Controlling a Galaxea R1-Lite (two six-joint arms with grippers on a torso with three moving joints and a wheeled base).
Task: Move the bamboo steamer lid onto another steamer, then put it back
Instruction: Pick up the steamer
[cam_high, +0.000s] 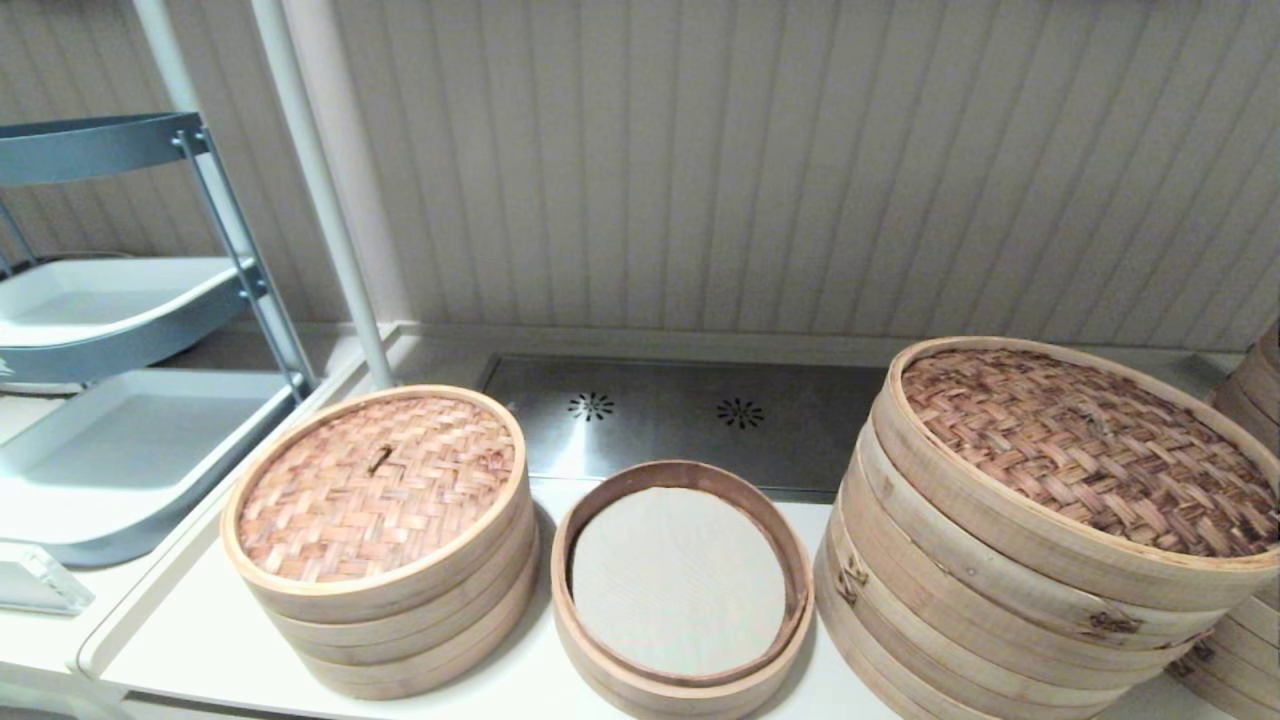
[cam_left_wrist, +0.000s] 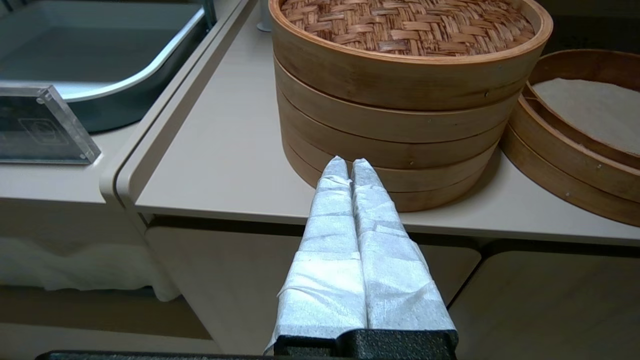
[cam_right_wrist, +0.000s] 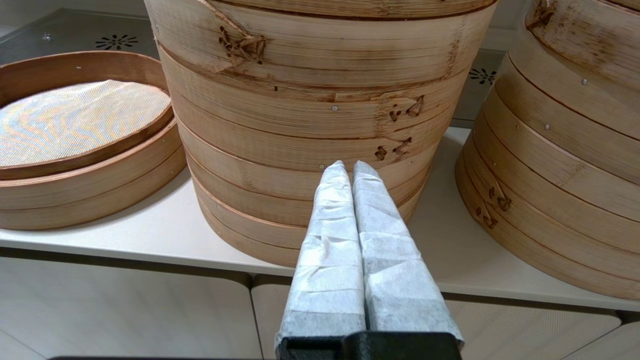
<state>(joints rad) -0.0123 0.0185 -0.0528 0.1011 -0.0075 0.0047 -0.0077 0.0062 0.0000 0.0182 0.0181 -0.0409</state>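
Observation:
The small bamboo steamer lid (cam_high: 378, 485), reddish-brown weave with a tiny centre loop, sits flat on the pale three-ring steamer stack (cam_high: 400, 630) at the counter's left. In the left wrist view the lid (cam_left_wrist: 407, 25) caps that stack (cam_left_wrist: 395, 130). My left gripper (cam_left_wrist: 349, 162) is shut and holds nothing; it hangs before the counter's front edge, level with the stack's base. My right gripper (cam_right_wrist: 348, 165) is likewise shut and holds nothing, in front of the large stack. Neither gripper shows in the head view.
A low basket (cam_high: 600, 640) with a dark-brown inner rim and cream liner stands uncovered at the centre. A very large steamer stack (cam_high: 1000, 600) with a woven lid is on the right, another stack (cam_right_wrist: 565, 175) beyond it. A grey tray cart (cam_high: 120, 440) is on the left.

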